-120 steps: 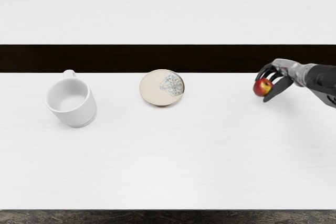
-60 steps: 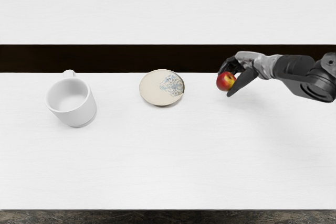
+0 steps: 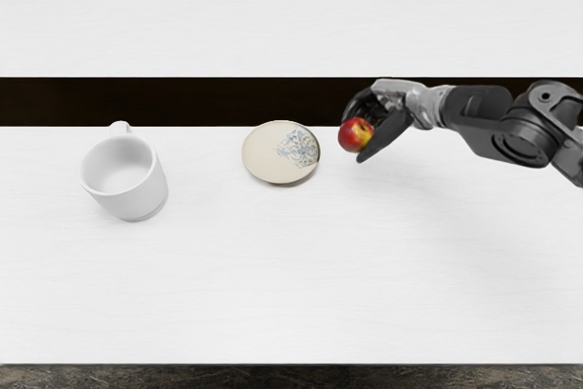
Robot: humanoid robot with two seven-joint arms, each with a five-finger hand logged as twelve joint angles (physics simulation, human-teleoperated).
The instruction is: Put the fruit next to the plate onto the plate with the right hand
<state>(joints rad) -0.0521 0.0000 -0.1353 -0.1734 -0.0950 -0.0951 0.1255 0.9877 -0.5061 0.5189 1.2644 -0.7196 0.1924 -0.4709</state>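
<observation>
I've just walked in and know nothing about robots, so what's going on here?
The robot's right hand, reaching in from the right, grips a red apple in its fingers. The apple is just to the right of a small plate on the white table, close to it but not yet over it. A white mug stands further left, untouched. The other arm is out of sight.

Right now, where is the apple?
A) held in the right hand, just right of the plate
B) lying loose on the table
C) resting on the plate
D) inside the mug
A: the right hand has its fingers closed on the apple, which shows just to the right of the plate and not yet on it.
</observation>
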